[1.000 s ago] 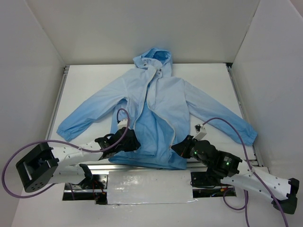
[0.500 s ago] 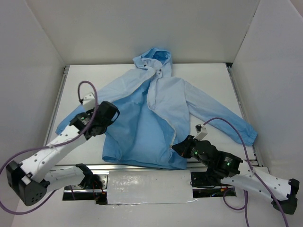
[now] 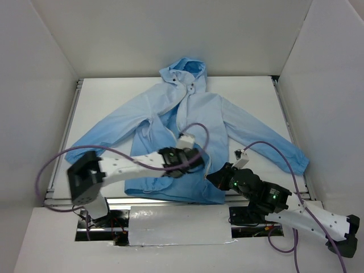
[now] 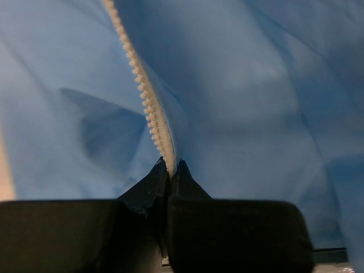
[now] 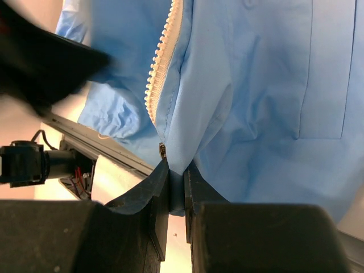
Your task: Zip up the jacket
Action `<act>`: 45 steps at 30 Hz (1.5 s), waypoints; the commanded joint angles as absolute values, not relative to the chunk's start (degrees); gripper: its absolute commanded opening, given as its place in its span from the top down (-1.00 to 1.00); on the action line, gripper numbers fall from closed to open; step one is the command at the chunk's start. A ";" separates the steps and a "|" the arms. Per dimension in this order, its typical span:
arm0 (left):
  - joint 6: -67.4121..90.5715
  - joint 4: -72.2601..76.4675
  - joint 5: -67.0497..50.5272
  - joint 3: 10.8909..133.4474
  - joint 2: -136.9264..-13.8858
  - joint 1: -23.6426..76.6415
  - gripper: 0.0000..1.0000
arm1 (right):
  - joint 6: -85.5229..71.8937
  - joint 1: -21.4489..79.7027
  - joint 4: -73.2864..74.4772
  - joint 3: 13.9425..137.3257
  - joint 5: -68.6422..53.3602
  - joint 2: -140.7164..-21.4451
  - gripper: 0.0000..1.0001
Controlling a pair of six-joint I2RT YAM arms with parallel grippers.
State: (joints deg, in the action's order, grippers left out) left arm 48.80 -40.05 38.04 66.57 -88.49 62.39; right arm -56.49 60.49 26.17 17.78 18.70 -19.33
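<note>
The sky-blue hooded jacket [image 3: 227,119] lies flat on the white table, hood at the far end and its front partly open. My left gripper [image 3: 192,160] reaches across to the jacket's middle. In the left wrist view it [image 4: 169,168] is shut on the zipper edge, and the white zipper teeth [image 4: 142,91] run up and away from it. My right gripper [image 3: 212,177] is at the bottom hem. In the right wrist view it [image 5: 176,170] is shut on the hem fabric just beside the lower end of the zipper teeth [image 5: 161,68].
White walls enclose the table on three sides. A metal rail [image 3: 170,200] runs along the near edge, with a white panel [image 3: 179,224] in front. Purple cables loop off both arms. My left arm shows blurred in the right wrist view [image 5: 40,62].
My left arm swung from the bottom hem out to the left sleeve, then to the jacket's middle, where it now grips the zipper edge. The left front panel has shifted. The right arm has not moved.
</note>
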 commanded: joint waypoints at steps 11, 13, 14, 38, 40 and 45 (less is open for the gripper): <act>51.58 -28.37 28.64 67.24 -99.32 71.72 0.17 | -57.57 60.29 31.99 21.97 22.32 -13.62 1.00; 52.64 -30.05 30.23 67.41 -98.01 71.72 -0.09 | -57.39 60.38 31.99 21.97 22.32 -13.71 1.00; 52.65 -30.06 30.84 67.06 -96.08 71.72 -0.16 | -57.31 60.38 31.82 21.97 22.24 -13.88 1.00; 56.33 -10.47 18.02 56.06 -85.33 66.97 -0.54 | -58.97 60.38 40.34 28.21 30.59 -13.63 1.00; 58.53 -11.07 17.84 57.39 -89.19 66.71 -0.53 | -58.89 60.38 40.34 27.95 30.76 -12.83 1.00; 63.45 -15.91 19.77 61.35 -96.93 66.53 -0.47 | -59.33 60.38 40.96 27.16 30.24 -11.17 1.00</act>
State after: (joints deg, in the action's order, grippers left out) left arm 58.98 -14.66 19.20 58.92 -94.65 66.92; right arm -58.72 60.49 39.70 25.85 27.88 -12.51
